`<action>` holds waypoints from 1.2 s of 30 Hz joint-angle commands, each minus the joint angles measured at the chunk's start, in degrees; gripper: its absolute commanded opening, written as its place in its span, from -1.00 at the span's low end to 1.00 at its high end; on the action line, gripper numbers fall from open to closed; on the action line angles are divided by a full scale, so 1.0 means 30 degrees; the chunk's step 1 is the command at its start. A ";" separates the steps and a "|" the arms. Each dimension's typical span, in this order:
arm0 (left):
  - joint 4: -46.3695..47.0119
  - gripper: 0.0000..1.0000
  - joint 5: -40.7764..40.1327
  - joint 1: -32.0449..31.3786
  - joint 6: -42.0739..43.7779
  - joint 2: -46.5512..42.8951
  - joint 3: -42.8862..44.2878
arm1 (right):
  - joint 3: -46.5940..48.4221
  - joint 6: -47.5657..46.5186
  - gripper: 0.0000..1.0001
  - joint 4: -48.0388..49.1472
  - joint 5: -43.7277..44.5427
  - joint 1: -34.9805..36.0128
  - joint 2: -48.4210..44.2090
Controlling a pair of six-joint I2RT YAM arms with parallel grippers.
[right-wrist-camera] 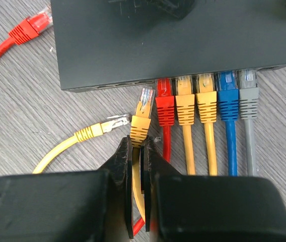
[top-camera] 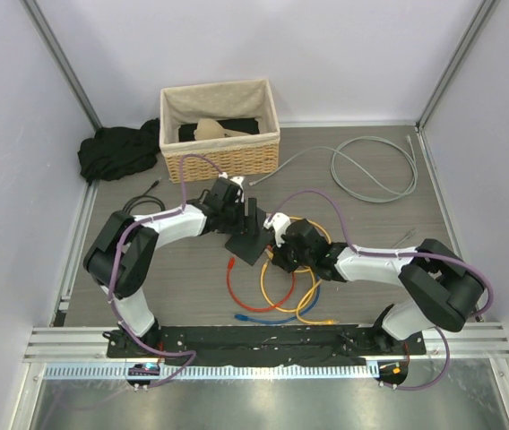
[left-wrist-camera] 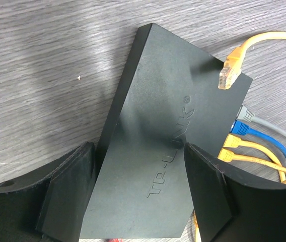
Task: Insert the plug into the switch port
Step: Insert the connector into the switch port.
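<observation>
Switch point(top-camera: 246, 244): mid-table, at 6 o'clock from the wicker basket point(top-camera: 220, 134), between the two grippers.
- Look: flat dark-grey box, matte top with raised TP-LINK lettering. In the right wrist view, ports run along the narrow edge at 6 o'clock.
- Five seated connectors point(right-wrist-camera: 207, 101) sit side by side, from 9 toward 3 o'clock: red, yellow, yellow, blue, grey.

Right gripper point(right-wrist-camera: 139, 151): jaws pinched narrow on the yellow boot of the plug point(right-wrist-camera: 143, 108). The plug's clear tip points to 12 o'clock, just short of the port edge and just beside the red connector on its 9 o'clock side. Not seated.

Left gripper point(left-wrist-camera: 138, 184): jaws wide, straddling the switch body. Cannot tell whether the pads press on it.

A loose yellow connector point(left-wrist-camera: 229, 70) hangs over the switch top at 2 o'clock in the left wrist view.
</observation>
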 commanded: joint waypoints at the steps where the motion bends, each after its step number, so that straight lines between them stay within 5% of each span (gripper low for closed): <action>1: -0.0406 0.52 0.0775 0.0054 0.0557 0.0598 0.0303 | 0.0298 -0.0455 -0.98 0.0819 0.0014 0.0073 0.0284; 26: -0.1285 0.49 0.3413 0.0054 0.1700 0.1712 0.0860 | -0.0054 -0.1509 -0.98 0.3250 0.0334 0.0658 0.0753; 36: -0.2632 0.44 0.3708 0.0025 0.1934 0.2269 0.1006 | 0.0560 -0.2914 -0.98 0.2930 0.4932 0.2709 0.0314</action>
